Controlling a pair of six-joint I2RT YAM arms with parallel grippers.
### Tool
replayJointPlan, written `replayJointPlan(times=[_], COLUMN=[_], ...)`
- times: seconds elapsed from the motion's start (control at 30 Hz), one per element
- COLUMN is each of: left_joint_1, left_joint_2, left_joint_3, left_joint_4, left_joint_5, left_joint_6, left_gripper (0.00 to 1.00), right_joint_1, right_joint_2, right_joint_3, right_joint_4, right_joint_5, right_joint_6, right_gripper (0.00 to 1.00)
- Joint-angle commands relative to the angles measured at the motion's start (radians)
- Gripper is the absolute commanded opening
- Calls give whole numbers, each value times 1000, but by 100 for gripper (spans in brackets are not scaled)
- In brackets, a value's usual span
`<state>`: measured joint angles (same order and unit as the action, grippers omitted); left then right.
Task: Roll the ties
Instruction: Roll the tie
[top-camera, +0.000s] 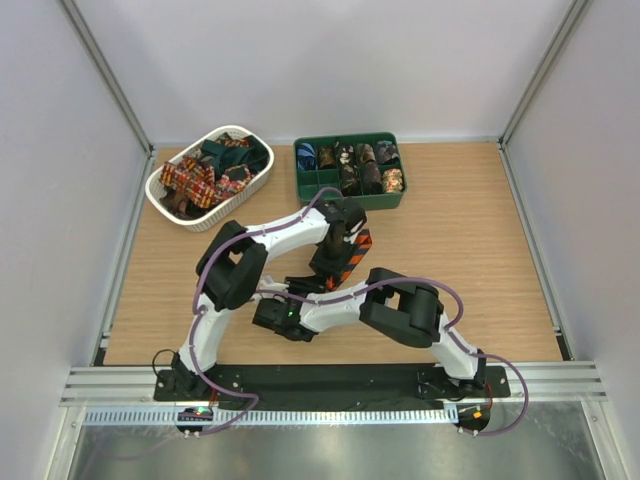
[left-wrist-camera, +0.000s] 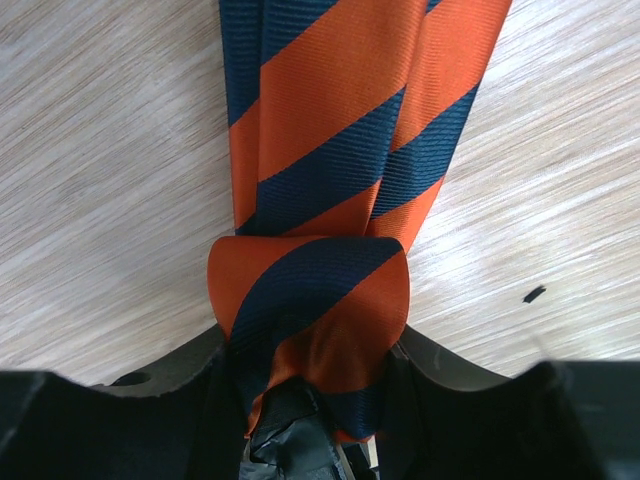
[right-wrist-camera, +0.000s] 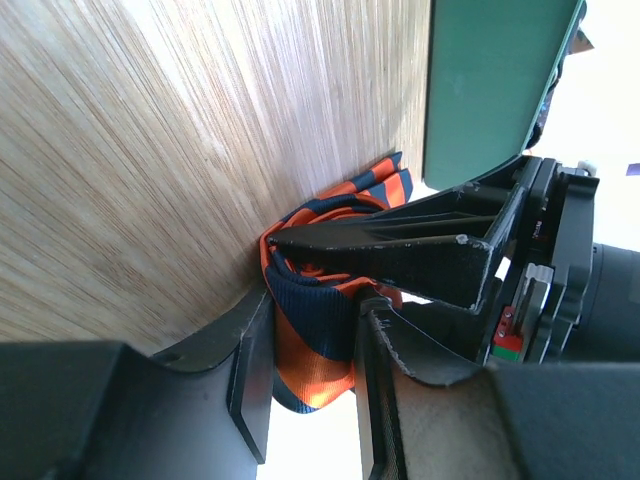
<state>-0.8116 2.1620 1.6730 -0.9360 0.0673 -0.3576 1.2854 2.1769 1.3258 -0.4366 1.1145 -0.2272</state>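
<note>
The striped tie (top-camera: 358, 248) is lying on the table (top-camera: 480, 260) just in front of the tray (top-camera: 350, 201), with the end farther from the tray curled into a small roll. The left gripper (left-wrist-camera: 310, 365) is pinching that roll, and the flat length is running away from it. The right gripper (right-wrist-camera: 308, 335) is clamping the same roll from the side, both jaws pressing the cloth. More ties (top-camera: 205, 175) are sitting in a basket (top-camera: 160, 190) left of the tray, and rolled ties (top-camera: 365, 165) are filling the tray itself.
</note>
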Motion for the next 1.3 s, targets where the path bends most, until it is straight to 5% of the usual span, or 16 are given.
replayJointPlan(times=[0.0,0.4,0.47,0.53,0.77,1.13,1.27], left_joint_1=[-15,-17,-17,-17,-15,-29,-32], left_joint_2=[19,41,45,53,52,13,9], left_joint_3=[20,-8,-15,-13,37,47,37], left_joint_4=[-116,-93,-83,-92,-201,-293,-294], left_joint_5=[19,63,78,83,86,152,163], left_joint_6=[34,63,63,65,83,91,85], left_gripper=[47,31,27,22,15,12,11], right_joint_1=[-17,-8,-8,-8,-8,-26,-31], right_joint_2=[-42,-11,1,11,43,80,83], right_joint_3=[-2,30,33,29,9,7,10], right_joint_4=[-39,-67,-77,-80,-73,-91,-99], right_joint_5=[-68,-56,-45,-21,15,24,25], right_joint_6=[68,84,88,88,83,111,120], right_gripper=[1,1,31,50,68,69,62])
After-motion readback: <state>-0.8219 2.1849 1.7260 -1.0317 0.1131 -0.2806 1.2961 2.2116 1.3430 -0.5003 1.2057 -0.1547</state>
